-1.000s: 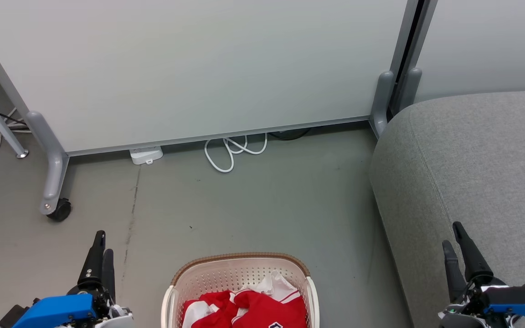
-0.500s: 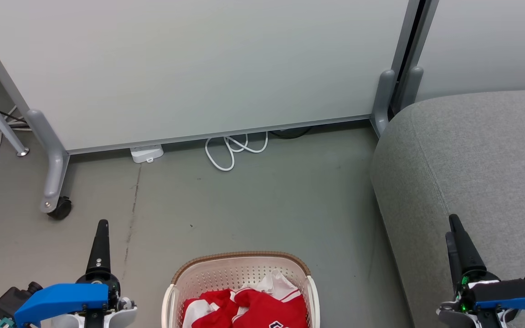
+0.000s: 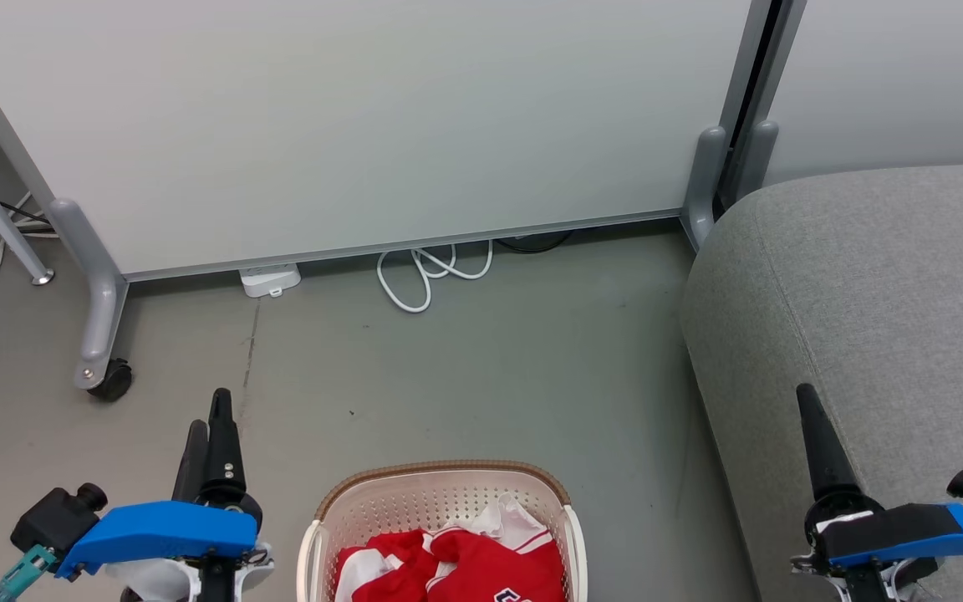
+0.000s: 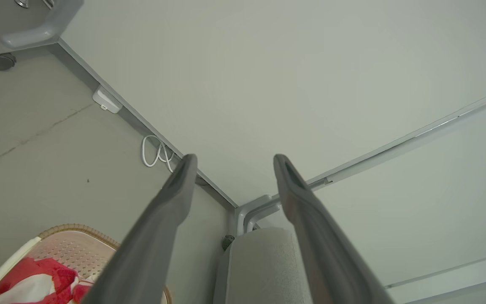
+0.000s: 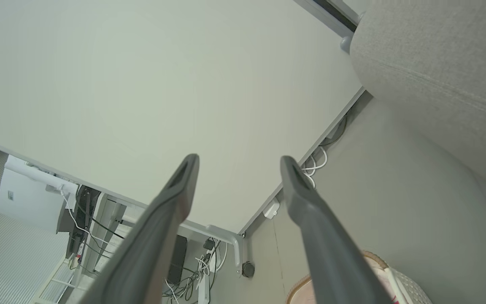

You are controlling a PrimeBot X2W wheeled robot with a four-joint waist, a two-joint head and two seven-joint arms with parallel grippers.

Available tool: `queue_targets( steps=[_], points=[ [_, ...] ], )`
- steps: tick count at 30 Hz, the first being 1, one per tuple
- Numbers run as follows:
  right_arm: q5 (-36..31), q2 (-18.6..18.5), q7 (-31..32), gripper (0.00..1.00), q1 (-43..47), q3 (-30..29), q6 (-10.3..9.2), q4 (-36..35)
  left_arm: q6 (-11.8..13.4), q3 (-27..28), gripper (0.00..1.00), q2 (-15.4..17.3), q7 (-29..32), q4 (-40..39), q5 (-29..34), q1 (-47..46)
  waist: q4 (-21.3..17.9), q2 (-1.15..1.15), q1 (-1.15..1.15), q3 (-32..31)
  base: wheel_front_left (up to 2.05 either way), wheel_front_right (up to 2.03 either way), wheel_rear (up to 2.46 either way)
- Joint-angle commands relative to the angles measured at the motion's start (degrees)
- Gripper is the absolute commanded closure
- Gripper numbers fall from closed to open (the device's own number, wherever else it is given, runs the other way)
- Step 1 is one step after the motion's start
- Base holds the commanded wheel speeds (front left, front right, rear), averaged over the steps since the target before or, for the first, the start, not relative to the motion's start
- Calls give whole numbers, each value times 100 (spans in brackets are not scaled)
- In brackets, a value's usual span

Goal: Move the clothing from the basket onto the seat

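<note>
Head view puts your left claw (image 3: 210, 418) and right claw (image 3: 807, 401) flanking the basket (image 3: 444, 468), both spread open and empty, likely poised for a reach. The clothing (image 3: 456, 564) lies heaped inside it; the seat (image 3: 866, 276) stands near on the right, which should keep the carry short.

One cream-white oval plastic basket (image 3: 441, 506) is holding a heap of red-and-white jersey clothing (image 3: 481, 568), its pieces too bunched to count. One grey fabric sofa (image 3: 866, 284) is showing, along with one coiled white cable (image 3: 434, 267), one black caster wheel (image 3: 114, 382) and two grippers: the left gripper (image 4: 235, 158) and the right gripper (image 5: 239, 159).
</note>
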Motion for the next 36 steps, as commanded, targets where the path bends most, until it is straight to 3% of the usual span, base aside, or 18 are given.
queue_targets(
  steps=[1, 15, 36],
  points=[
    [-279, -27, -75, 0, -65, 33, 13, -114, 39, -72, 0, 53, -65, -96, 289, -181, -1, 0, 0, -3, 0, 0, 0],
    [-1530, -31, -346, 0, -6, 183, 16, -145, 192, -460, 0, 92, -338, -6, 1754, -247, 0, 0, 0, -17, 0, 0, 0],
    [-2975, -36, -696, 0, 16, 416, 17, -137, 424, -926, 0, 218, -687, -70, 3231, -298, 22, 0, 0, -9, 0, 0, 0]
  ],
)
